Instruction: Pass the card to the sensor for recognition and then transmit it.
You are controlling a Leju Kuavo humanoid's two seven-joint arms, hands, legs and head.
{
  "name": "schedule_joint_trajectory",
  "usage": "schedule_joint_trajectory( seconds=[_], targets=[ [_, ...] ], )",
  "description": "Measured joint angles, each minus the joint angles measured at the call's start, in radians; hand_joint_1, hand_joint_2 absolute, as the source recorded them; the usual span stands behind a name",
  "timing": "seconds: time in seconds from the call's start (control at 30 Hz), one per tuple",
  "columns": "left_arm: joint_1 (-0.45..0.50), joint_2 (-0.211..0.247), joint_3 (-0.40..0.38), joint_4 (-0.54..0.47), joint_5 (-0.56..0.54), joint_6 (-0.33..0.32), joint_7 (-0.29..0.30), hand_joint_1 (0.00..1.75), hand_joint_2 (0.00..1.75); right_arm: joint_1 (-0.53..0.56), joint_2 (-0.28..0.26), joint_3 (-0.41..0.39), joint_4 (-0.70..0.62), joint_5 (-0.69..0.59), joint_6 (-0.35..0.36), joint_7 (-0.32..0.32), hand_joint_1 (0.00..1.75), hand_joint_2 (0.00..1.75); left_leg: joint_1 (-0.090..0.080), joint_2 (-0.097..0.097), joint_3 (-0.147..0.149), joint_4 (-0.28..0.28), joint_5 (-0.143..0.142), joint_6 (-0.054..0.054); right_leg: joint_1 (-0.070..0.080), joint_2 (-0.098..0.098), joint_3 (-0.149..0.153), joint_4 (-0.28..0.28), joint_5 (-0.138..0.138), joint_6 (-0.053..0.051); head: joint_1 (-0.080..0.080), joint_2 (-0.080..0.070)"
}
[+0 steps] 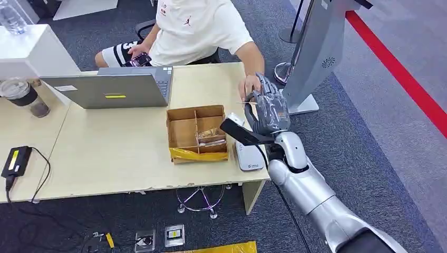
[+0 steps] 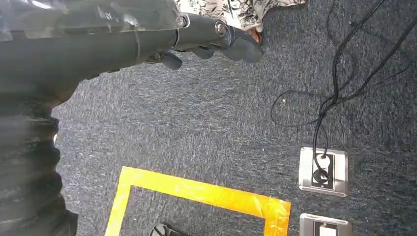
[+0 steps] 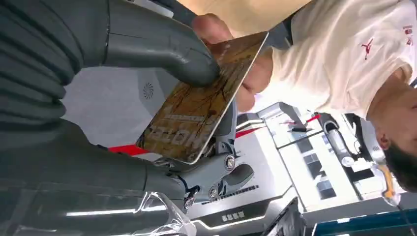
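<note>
Right hand (image 1: 267, 108): raised over the desk's (image 1: 116, 153) right edge near its far right corner, thumb and fingers pinching a brown patterned card (image 3: 204, 103), which a person's hand (image 1: 249, 87) meets at its far end. Left hand (image 2: 216, 37): hanging above dark carpet with yellow tape (image 2: 196, 194), fingers open, nothing seen in them. On the desk: white sensor (image 1: 248, 155) at the right edge, divided cardboard box (image 1: 197, 134) just beside it, laptop (image 1: 113, 87) at the far edge
</note>
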Motion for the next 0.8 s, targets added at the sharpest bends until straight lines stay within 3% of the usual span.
schedule_joint_trajectory(
  seconds=[0.13, 0.23, 0.8],
  targets=[
    [-0.001, -0.001, 0.0, 0.0, -0.004, 0.0, 0.001, 0.0, 1.75, 0.003, -0.002, 0.0, 0.0, -0.001, 0.0, 0.0, 1.29, 1.75, 0.0, 0.0, 0.0, 0.0, 0.0, 0.0, 0.0, 0.0, 0.0, 0.0, 0.0, 0.0, 0.0, 0.0],
    [-0.001, -0.001, 0.0, 0.0, -0.006, -0.001, 0.002, 0.0, 1.75, 0.007, -0.005, 0.0, 0.0, -0.001, 0.0, 0.005, 1.41, 1.75, 0.0, 0.0, 0.0, 0.0, 0.0, 0.0, 0.0, 0.0, 0.0, 0.0, 0.0, 0.0, 0.0, 0.0],
    [-0.001, 0.002, 0.0, 0.0, 0.004, -0.002, 0.002, 0.0, 1.75, 0.05, -0.031, -0.014, 0.012, -0.013, -0.025, 0.006, 1.41, 1.75, 0.0, 0.001, 0.0, 0.0, 0.0, 0.0, 0.0, 0.001, 0.0, 0.0, 0.0, 0.0, 0.0, 0.0]
  ],
)
